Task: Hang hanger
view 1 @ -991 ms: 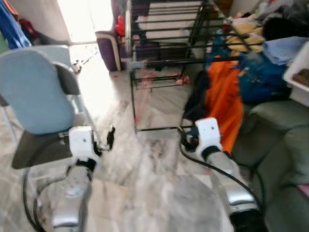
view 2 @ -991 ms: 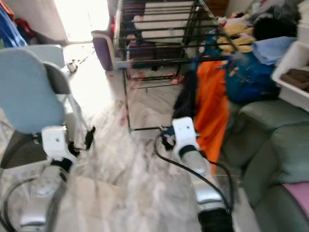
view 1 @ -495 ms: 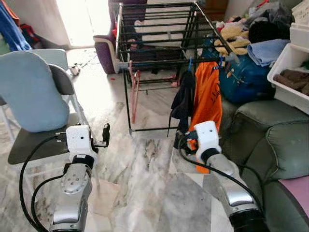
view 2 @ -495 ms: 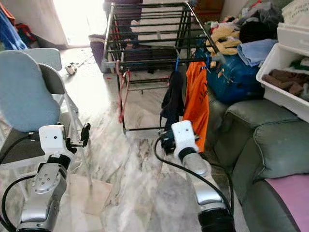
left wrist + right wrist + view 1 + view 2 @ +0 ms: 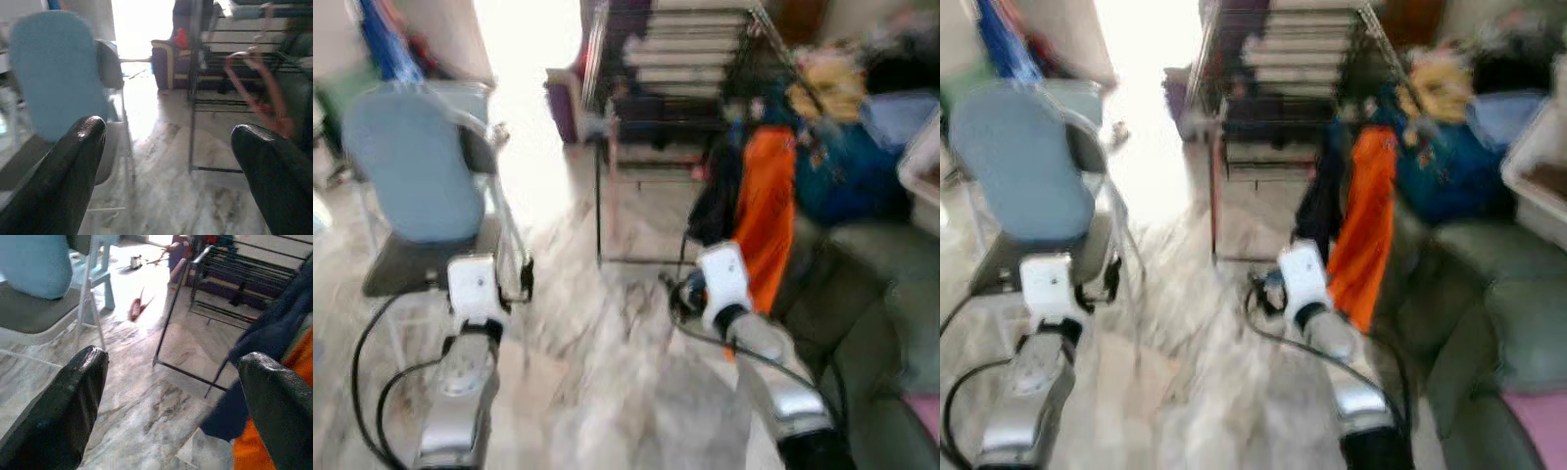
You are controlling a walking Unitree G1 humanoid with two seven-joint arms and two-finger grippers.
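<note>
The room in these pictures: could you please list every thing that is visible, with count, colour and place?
drying rack: one, black, straight ahead on the floor
orange garment: one, hanging at the rack's right front
dark garment: one, hanging left of the orange one
pink hangers: number unclear, low on the rack's left side
chair: one, blue back and grey seat, on the left
sofa: one, grey-green, on the right
blue bag: one, behind the sofa
marble floor: grey-white
left tool: fingers apart, holding nothing
right tool: fingers apart, holding nothing
</note>
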